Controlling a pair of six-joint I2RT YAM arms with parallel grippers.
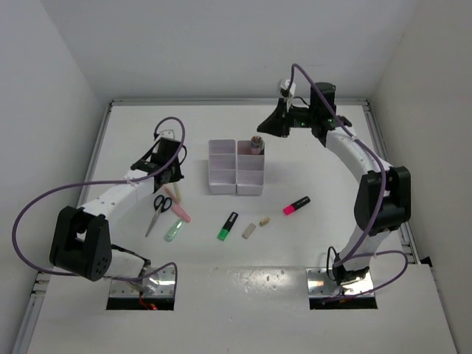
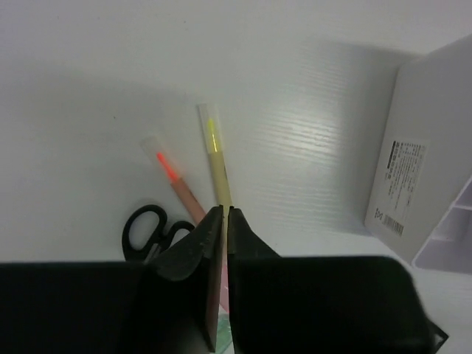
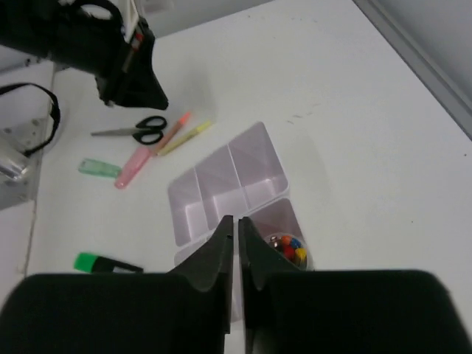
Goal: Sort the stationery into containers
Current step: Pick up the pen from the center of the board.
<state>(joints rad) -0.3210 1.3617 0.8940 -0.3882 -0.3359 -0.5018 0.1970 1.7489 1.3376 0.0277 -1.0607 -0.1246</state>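
Note:
The white six-compartment organiser (image 1: 221,177) stands mid-table; its side wall shows in the left wrist view (image 2: 413,169). Black-handled scissors (image 1: 157,210), a cream pen (image 2: 216,162), a pink pen (image 2: 177,183) and a green pen (image 1: 172,232) lie left of it. A green highlighter (image 1: 228,226), a grey eraser (image 1: 248,231), a beige eraser (image 1: 264,221) and a pink highlighter (image 1: 296,206) lie in front. My left gripper (image 1: 171,184) is shut and empty, hovering over the pens (image 2: 225,210). My right gripper (image 1: 265,127) is shut and empty above the organiser's far side (image 3: 236,221).
A small round jar of coloured pins (image 1: 256,144) stands in the organiser's far right compartment; it also shows in the right wrist view (image 3: 289,248). White walls enclose the table on the left, back and right. Purple cables loop off both arms.

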